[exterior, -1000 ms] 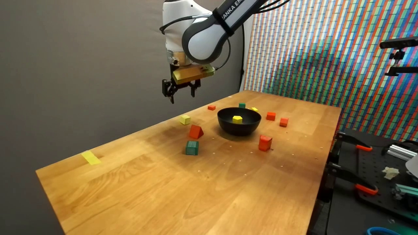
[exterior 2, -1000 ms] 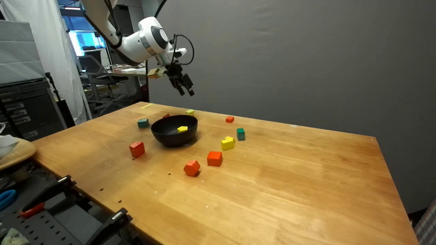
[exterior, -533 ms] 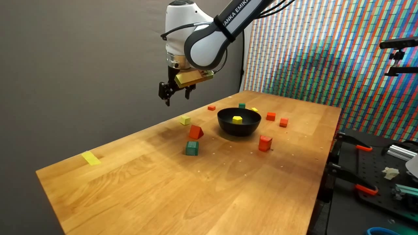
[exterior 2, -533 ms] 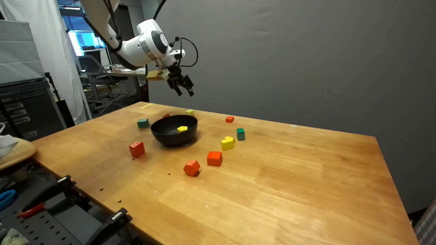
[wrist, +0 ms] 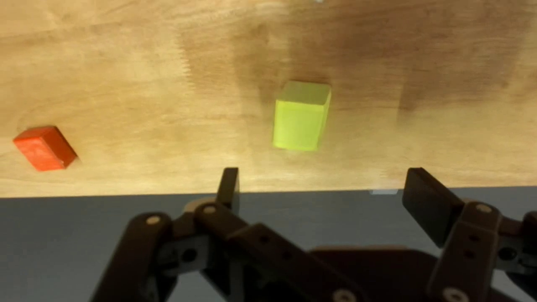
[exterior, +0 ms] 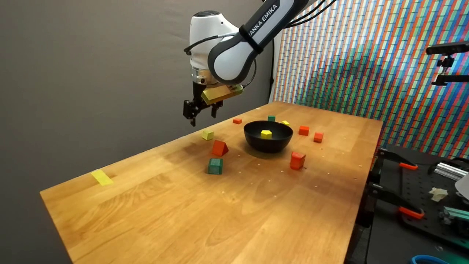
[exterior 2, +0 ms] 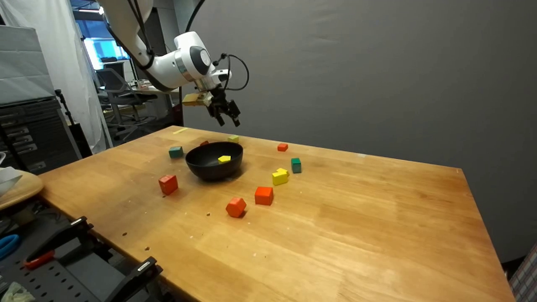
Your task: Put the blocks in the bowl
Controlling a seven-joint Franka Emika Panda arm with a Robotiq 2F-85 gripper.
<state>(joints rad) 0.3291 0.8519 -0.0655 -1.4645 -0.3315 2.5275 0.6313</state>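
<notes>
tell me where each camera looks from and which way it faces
An exterior view: raised, nearer the table end with yellow tape, facing lengthwise toward a striped backdrop; arm and open hand visible.
An exterior view: raised, nearer the opposite end, facing diagonally toward a grey backdrop; arm and hand visible.
Wrist view: mounted on the arm, looking down at a pale yellow block, a red block and the table's edge; fingers show at the bottom.
Shared: the black bowl appears in both exterior views.

We see the black bowl (exterior: pixel 268 146) upright, one yellow block (exterior: pixel 266 134) inside. Around it we see red blocks (exterior 2: pixel 264 196), green blocks (exterior 2: pixel 296 165) and other yellow blocks (exterior 2: pixel 280 178).
</notes>
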